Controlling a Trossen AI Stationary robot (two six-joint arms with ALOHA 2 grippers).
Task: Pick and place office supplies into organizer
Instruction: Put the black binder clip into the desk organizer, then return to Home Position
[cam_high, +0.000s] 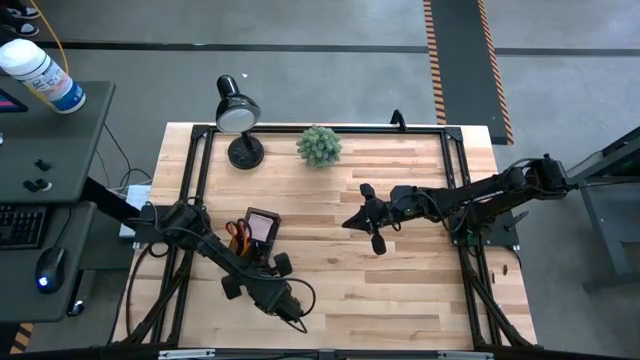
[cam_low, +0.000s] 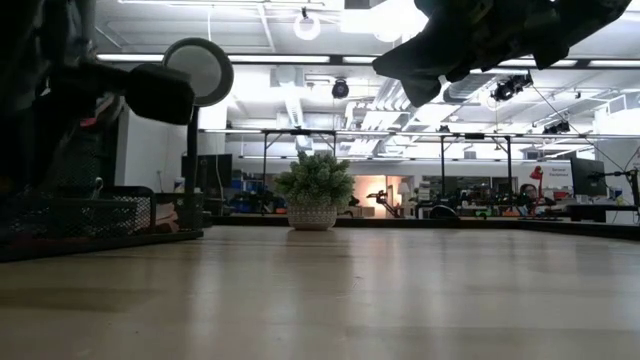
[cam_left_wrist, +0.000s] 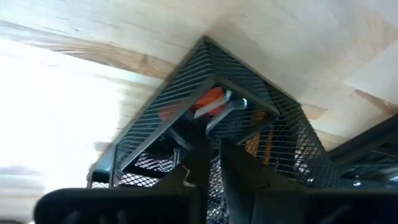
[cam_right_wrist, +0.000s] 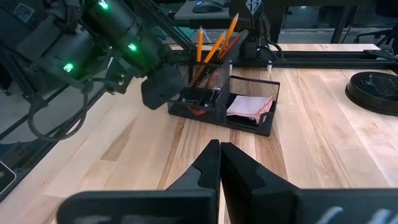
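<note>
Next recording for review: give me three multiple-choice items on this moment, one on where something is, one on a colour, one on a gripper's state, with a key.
1. Where does the organizer stand on the table?
A. on the left arm's side
B. at the right edge
C. behind the plant

2. What colour is the sticky-note pad in the organizer?
A. blue
B. pale pink
C. green

3. How is the right gripper?
A. shut, holding nothing
B. shut on a pencil
C. wide open

Key:
1 A: the high view shows it under the left arm, with the left gripper at it, far from the plant.
2 B: the right wrist view shows a pink pad in the open compartment.
3 A: its fingers meet with nothing between them, above bare wood.
</note>
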